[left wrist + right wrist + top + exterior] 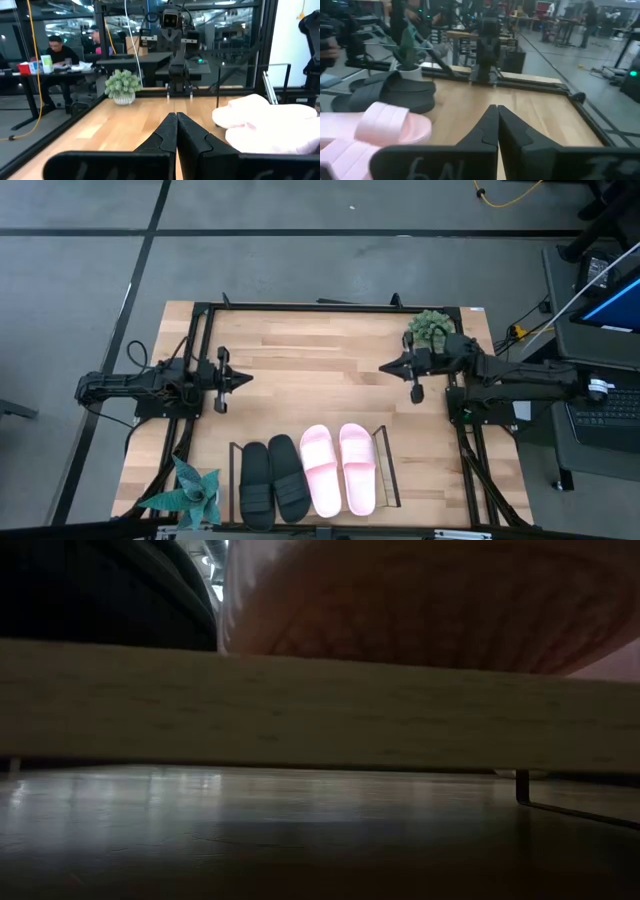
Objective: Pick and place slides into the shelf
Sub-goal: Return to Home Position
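Four slides lie side by side in the shelf [385, 470] at the table's near edge, soles on its wooden base: the black pair [272, 478] on the left, the pink pair [339, 468] on the right. The pink slides [265, 125] show in the left wrist view, and both pairs, pink [370, 127] and black [395, 92], in the right wrist view. The low view is filled by the shelf's wooden base [320, 705] with a pink slide [420, 600] above it. My left gripper [246, 377] is shut over the table's left middle; my right gripper [383, 367] is shut over the right middle. Neither touches anything.
A small green plant [430, 327] stands at the far right corner beside my right arm, and a spiky teal plant [190, 492] at the near left corner. A black frame [330, 307] runs around the table. Bare wood lies between the two grippers. People sit beyond the table [57, 50].
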Robot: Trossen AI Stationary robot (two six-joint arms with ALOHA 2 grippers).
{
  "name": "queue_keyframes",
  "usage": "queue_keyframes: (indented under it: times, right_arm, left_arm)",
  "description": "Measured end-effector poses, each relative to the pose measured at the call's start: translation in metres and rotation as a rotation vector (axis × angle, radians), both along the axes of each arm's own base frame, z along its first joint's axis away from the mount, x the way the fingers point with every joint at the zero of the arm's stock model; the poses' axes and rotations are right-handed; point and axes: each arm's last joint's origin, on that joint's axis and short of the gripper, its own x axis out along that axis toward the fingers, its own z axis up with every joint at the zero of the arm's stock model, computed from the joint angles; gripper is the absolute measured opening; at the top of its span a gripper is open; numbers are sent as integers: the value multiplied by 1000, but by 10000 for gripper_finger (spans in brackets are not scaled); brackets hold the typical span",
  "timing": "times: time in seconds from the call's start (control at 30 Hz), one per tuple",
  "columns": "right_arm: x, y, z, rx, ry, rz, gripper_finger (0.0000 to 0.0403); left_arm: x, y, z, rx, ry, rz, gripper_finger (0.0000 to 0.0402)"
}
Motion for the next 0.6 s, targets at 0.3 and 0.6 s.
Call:
queue_keyframes:
  times: [0.3,0.6]
  right_arm:
    - [-17,1,-43,20,-107,15,4]
    - [-24,1,-69,22,-86,-63,4]
  left_arm:
    - [0,0,-6,-2,67,0,0]
    - [0,0,-6,-2,66,-1,0]
